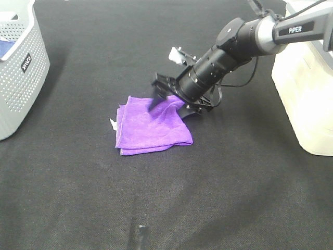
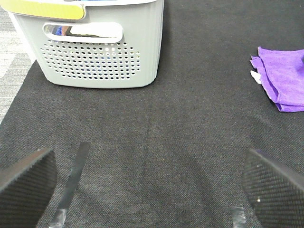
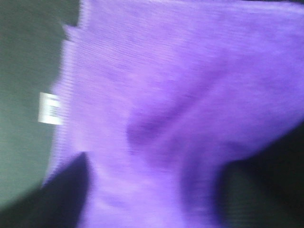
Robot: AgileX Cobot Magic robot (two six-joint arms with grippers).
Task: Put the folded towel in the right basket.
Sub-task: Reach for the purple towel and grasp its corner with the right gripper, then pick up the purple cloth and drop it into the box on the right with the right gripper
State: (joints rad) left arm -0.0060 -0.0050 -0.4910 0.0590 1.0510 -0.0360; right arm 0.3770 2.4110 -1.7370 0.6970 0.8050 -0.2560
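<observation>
Dark tip (image 1: 142,237): in the high view it is the thing nearest you, at the middle of the worktop's (image 1: 234,198) near edge; it is too small to identify.
Folded towel (image 1: 151,127): purple and lying flat near the worktop's middle, with a white tag (image 1: 112,123) at the side facing the left edge.
Right hand (image 1: 169,96): down on the towel's far corner, the one toward the right edge, where the cloth humps up a little.
Right arm (image 1: 244,39): slants in from the far right corner.
Right basket (image 1: 302,94): white, standing at the right edge, well apart from the towel.
Grey basket (image 1: 21,67): at the left edge, toward the far left corner.

Left hand (image 2: 152,190): in the left wrist view you see its fingers (image 2: 26,183) wide apart with nothing between them, above bare worktop (image 2: 166,142).
Tape strip (image 2: 71,185): lies on the worktop beside one finger.
Grey basket (image 2: 95,61): upright, with perforated walls and a handle slot.
Folded towel (image 2: 285,80): at the picture's edge with its tag (image 2: 255,77) showing, well apart from this hand.

Folded towel (image 3: 180,95): fills the blurred right wrist view, with the tag (image 3: 50,108) at its border.
Right hand (image 3: 156,199): its dark fingers (image 3: 61,194) stand apart with purple cloth rucked between them, so it has not yet clamped on the cloth.
</observation>
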